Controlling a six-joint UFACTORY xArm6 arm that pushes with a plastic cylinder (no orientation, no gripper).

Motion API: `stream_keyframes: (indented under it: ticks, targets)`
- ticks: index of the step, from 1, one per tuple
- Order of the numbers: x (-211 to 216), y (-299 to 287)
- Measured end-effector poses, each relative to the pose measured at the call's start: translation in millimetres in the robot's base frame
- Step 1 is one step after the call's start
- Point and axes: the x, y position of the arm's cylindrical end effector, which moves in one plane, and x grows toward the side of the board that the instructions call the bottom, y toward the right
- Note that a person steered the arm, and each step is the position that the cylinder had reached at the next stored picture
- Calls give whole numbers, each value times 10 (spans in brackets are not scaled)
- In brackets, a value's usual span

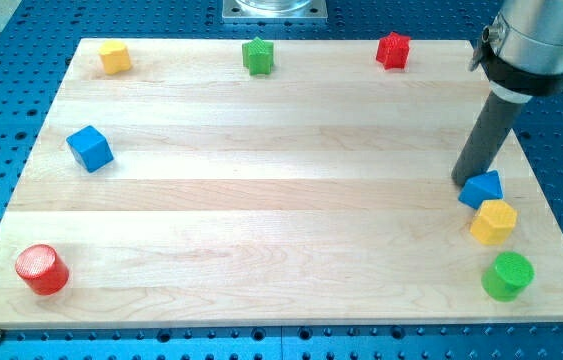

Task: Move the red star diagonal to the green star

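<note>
- Currently my tip (464,181) rests at the view's right, touching a blue block (482,188); no jaws on this rod.
- Red star (393,50) and green star (258,56) sit apart along the board's (261,200) top edge.

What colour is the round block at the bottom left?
Red: the red cylinder block on the wooden board, seen in the camera view.

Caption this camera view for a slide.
My tip touches the blue block, far from the red star and green star.

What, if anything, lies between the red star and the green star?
Nothing: in the camera view, only bare board separates the red star from the green star.
</note>
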Motion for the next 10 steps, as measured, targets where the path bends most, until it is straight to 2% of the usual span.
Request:
stream_keyframes:
  ticks: [1, 2, 3, 5, 6, 7, 8, 9, 10]
  targets:
    - [-46, -151]
    - [-175, -7]
    - [-489, 350]
    - [-1972, 466]
    - [-2519, 261]
    - [-2588, -311]
    - [-2151, -1308]
    - [-1628, -1871]
    - [-1504, -2351]
